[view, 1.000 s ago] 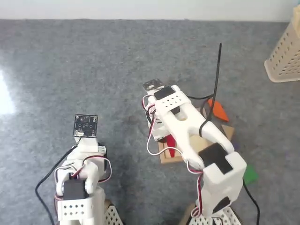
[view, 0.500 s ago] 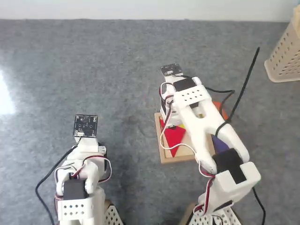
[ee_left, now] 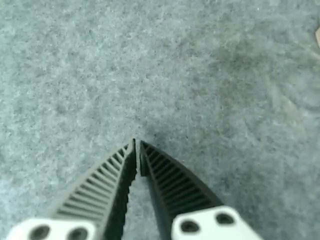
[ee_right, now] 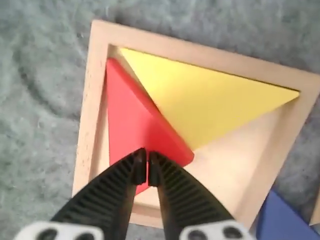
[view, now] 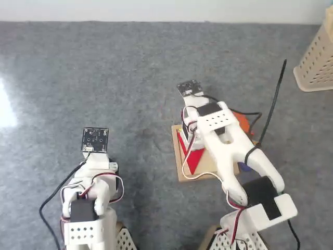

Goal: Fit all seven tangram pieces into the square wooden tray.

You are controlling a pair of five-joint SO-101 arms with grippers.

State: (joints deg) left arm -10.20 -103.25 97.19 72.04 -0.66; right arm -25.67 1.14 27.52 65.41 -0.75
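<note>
Though both shut, ribbed left fingers point(ee_left: 110, 180) over fuzzy carpet point(ee_left: 150, 60), right fingers point(ee_right: 112, 192) over flat red triangle point(ee_right: 132, 122).

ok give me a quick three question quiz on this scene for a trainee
1. True or false: the yellow triangle lies inside the wooden tray.
2. Which piece sits under the tips of the right gripper? A) red triangle B) yellow triangle C) green square
3. Fill in: the left gripper is shut, with only grey ___ beneath it.

Key: 1 true. 2 A. 3 carpet.
</note>
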